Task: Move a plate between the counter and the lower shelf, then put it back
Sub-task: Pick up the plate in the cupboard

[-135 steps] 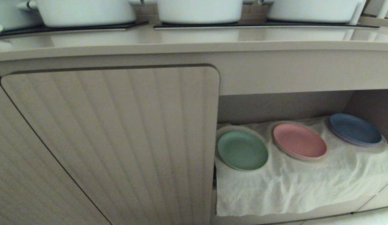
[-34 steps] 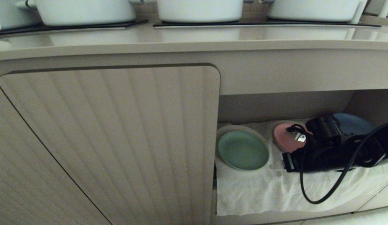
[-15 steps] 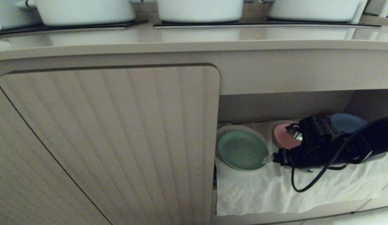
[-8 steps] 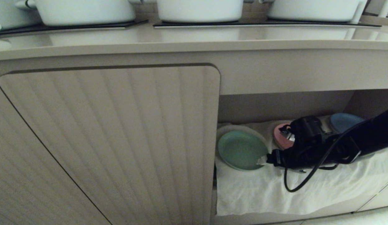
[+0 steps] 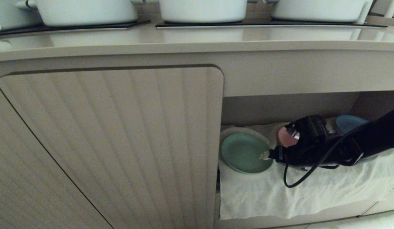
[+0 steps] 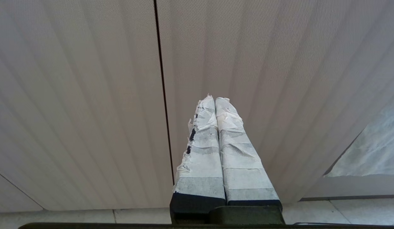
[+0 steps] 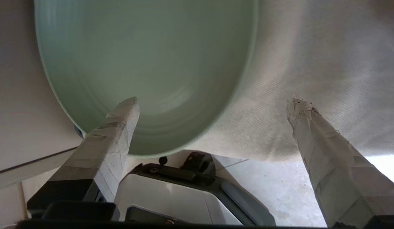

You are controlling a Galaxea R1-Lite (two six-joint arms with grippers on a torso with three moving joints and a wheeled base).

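The mint-green plate lies on the white cloth at the left end of the lower shelf. My right gripper reaches in from the right at the plate's right rim and is open with nothing held. In the right wrist view the plate fills the far side. The right gripper has one taped finger in front of the plate's inside, the other finger over the cloth beside it. The counter runs above. My left gripper is shut, parked facing the cabinet doors.
A pink plate and a blue plate lie further right on the shelf, partly behind my right arm. A ribbed cabinet door closes the space left of the recess. White pots stand on the counter's black panels.
My right arm has come in from the right. Its fingertips now sit at the green plate's right rim. The plates have not moved.
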